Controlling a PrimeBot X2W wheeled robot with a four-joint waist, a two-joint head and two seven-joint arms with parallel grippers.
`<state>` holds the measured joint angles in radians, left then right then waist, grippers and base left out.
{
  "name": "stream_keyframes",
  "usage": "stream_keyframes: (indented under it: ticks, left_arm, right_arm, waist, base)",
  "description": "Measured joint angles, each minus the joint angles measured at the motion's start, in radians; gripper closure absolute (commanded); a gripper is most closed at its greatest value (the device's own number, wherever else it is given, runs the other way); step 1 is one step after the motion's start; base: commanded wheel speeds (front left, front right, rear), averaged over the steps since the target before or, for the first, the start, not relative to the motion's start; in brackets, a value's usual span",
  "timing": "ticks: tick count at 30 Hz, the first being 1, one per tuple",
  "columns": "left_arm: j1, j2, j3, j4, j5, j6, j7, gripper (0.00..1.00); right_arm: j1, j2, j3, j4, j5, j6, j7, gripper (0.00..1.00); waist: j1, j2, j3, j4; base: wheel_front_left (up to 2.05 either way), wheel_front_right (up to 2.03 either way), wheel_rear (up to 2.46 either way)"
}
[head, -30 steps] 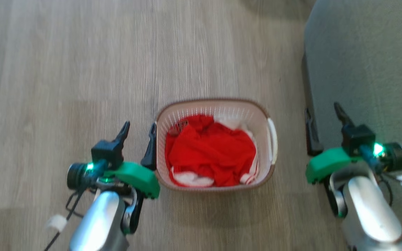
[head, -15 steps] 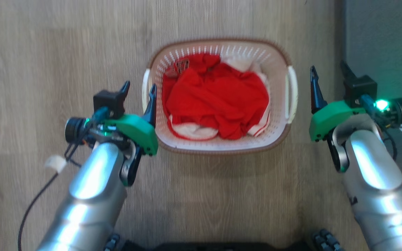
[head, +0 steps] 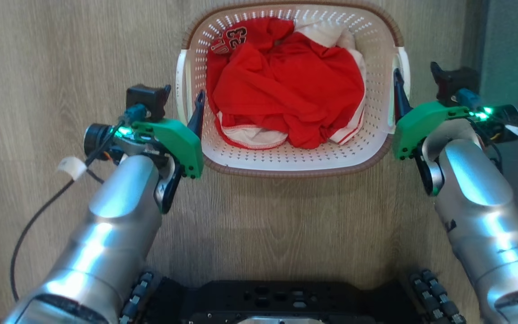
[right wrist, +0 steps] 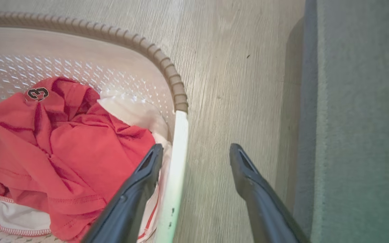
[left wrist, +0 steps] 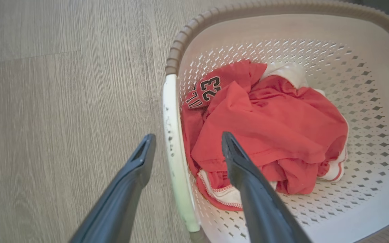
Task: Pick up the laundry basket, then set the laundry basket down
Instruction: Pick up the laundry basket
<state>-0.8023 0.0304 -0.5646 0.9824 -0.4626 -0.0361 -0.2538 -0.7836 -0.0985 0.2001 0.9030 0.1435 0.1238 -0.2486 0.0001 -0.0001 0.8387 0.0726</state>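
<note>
The laundry basket [head: 286,155] sits on the floor [head: 61,67], dead centre between the arms, long axis running side to side, a red jersey [head: 286,90] heaped inside. The left claw [left wrist: 187,136] gapes wide astride the left handle [left wrist: 174,141], one finger outside the wall and one inside. The right claw [right wrist: 196,147], equally wide, straddles the right handle [right wrist: 177,162]. Neither grips yet. Both look equally near, so I'd call squeezing both together as the next move.

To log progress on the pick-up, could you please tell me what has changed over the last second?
The right gripper moved inward from beside the cream-white perforated plastic laundry basket and straddles its right white handle; the left gripper edged over the left handle. Both stay open, nothing gripped. The basket and red garment appear unmoved on the wooden floor; the head camera tilted down.
</note>
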Motion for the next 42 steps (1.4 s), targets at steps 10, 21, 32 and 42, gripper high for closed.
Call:
stream_keyframes:
  ticks: [10,21,32,42]
  left_arm:
    - [-0.082,-0.001,-0.098,0.129,-0.072,-0.041,0.000,0.00]
    - [-0.174,-0.002,-0.224,0.198,-0.160,-0.069,0.043,0.00]
    - [-0.217,-0.002,-0.308,0.207,-0.237,-0.069,0.077,0.00]
    - [-0.230,-0.002,-0.369,0.219,-0.300,-0.069,0.077,0.17]
  right_arm:
    - [-0.089,-0.009,0.087,0.125,0.063,0.000,0.000,0.00]
    - [-0.179,-0.002,0.192,0.216,0.185,0.000,0.027,0.00]
    - [-0.242,-0.005,0.303,0.250,0.279,0.000,0.067,0.00]
    - [-0.262,-0.006,0.360,0.283,0.341,0.000,0.067,0.00]
  waist:
    - [0.0000,0.0000,0.041,-0.006]
    - [-0.0001,0.0000,0.095,-0.013]
    - [-0.0001,0.0000,0.134,-0.001]
    - [-0.0001,0.0000,0.139,0.006]
  base:
    - [0.00,0.00,0.00]
    - [0.00,0.00,0.00]
    - [0.00,0.00,0.00]
    - [0.00,0.00,0.00]
